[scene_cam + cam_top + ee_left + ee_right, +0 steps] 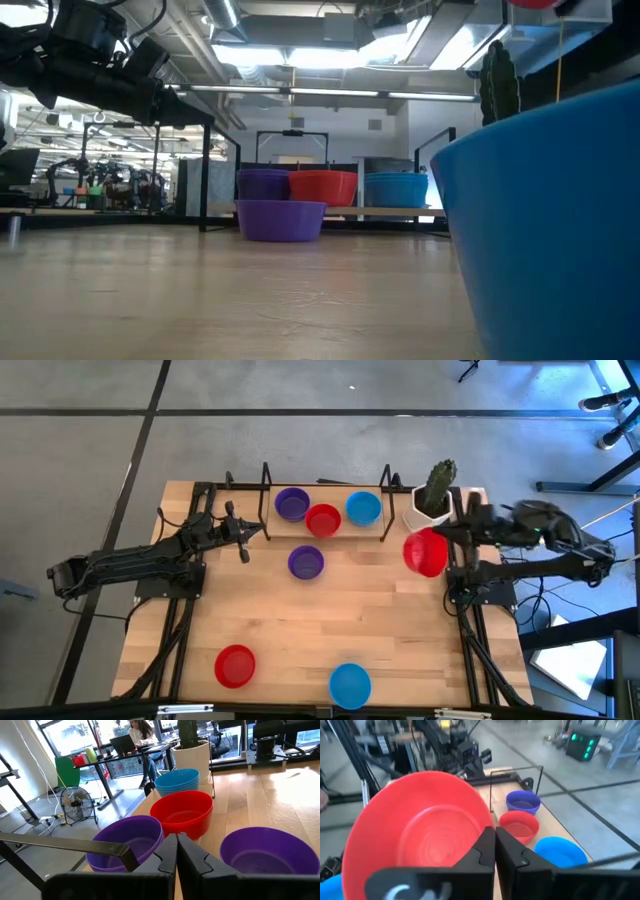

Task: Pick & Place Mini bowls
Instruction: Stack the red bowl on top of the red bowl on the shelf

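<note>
Tabletop (200,300) behind cropped blue bowl (545,220)

Blue bowl (545,230), low view: cut off by right and bottom edges. Cactus (499,82): pot hidden behind it. Lifted red bowl (548,3): only underside showing at top edge.

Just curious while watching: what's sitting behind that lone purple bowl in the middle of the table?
Behind the lone purple bowl stand three stacks in a row: purple bowls, red bowls, light blue bowls. How many each stack holds can't be counted; the upper bowls cover those beneath.
</note>
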Available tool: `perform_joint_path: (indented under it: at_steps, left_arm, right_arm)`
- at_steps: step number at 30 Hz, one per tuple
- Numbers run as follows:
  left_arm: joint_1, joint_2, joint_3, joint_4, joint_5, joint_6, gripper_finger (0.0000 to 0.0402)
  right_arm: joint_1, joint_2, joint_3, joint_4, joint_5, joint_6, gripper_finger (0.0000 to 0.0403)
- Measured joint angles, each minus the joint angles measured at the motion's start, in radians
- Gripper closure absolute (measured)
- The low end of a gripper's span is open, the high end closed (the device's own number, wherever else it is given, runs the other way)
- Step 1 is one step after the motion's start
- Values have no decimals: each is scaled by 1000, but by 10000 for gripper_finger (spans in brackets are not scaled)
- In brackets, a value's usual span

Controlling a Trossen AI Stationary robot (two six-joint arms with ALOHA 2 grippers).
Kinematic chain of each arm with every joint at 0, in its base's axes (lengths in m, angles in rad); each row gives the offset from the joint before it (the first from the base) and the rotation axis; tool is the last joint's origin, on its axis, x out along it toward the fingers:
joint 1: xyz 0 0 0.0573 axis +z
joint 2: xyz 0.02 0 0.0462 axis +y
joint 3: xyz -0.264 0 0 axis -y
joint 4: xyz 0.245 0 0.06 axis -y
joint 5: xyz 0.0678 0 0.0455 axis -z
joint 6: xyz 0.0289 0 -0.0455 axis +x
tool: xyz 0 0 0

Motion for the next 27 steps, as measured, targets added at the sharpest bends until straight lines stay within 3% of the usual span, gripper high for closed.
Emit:
perform_joint_path:
  at_steps: [9,22,27]
  left_arm:
    - [0,0,0,0,0,-11,394]
    - [0,0,0,0,0,-11,394]
    - [0,0,0,0,0,-11,397]
  right_arm:
    - [0,-171,-226,83,-10,39,401]
    - [0,-142,-247,183,-28,13,399]
    - [0,-71,-247,230,-28,-13,399]
